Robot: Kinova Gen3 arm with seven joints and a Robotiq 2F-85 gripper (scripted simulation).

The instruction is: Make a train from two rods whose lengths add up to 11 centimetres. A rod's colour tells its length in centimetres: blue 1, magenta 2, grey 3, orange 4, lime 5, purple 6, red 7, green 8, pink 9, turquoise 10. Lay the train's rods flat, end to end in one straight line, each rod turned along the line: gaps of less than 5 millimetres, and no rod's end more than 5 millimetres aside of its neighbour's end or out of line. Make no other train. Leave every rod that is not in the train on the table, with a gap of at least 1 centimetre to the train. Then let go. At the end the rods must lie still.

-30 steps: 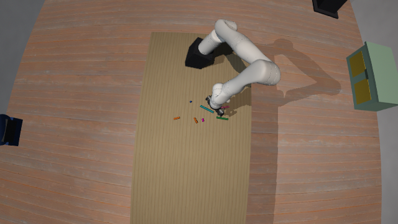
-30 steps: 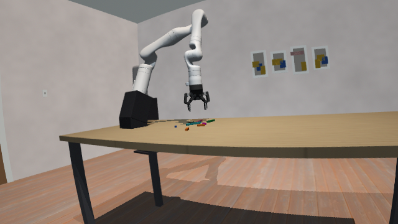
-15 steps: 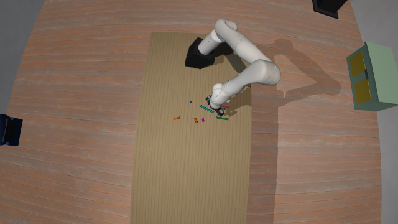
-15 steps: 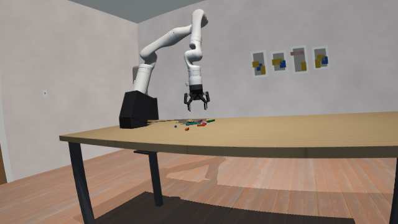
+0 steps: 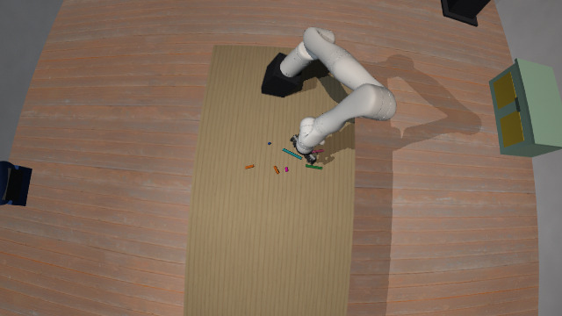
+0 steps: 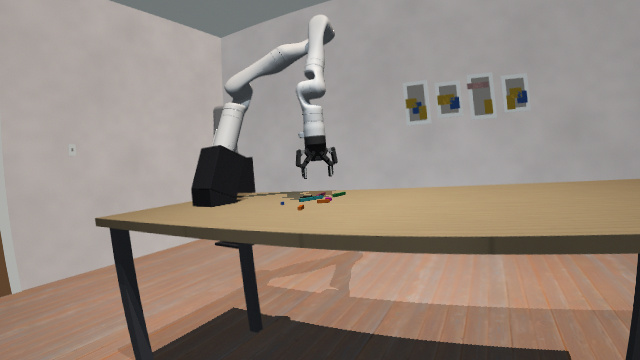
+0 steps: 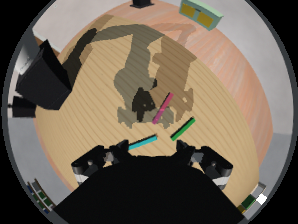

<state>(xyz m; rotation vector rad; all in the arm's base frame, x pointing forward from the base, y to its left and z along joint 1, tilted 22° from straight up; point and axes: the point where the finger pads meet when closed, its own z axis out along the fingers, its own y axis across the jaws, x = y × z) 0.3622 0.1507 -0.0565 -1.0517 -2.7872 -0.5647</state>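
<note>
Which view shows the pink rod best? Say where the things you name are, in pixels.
The wrist view: there the pink rod (image 5: 319,151) (image 6: 321,194) (image 7: 163,108) shows whole. From the top, the arm hides part; the exterior view shows only a sliver among other rods.

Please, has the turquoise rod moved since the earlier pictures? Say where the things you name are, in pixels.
No, the turquoise rod (image 5: 291,154) (image 6: 311,198) (image 7: 143,142) keeps its place relative to the black base (image 5: 274,83) (image 6: 215,175) (image 7: 44,77).
</note>
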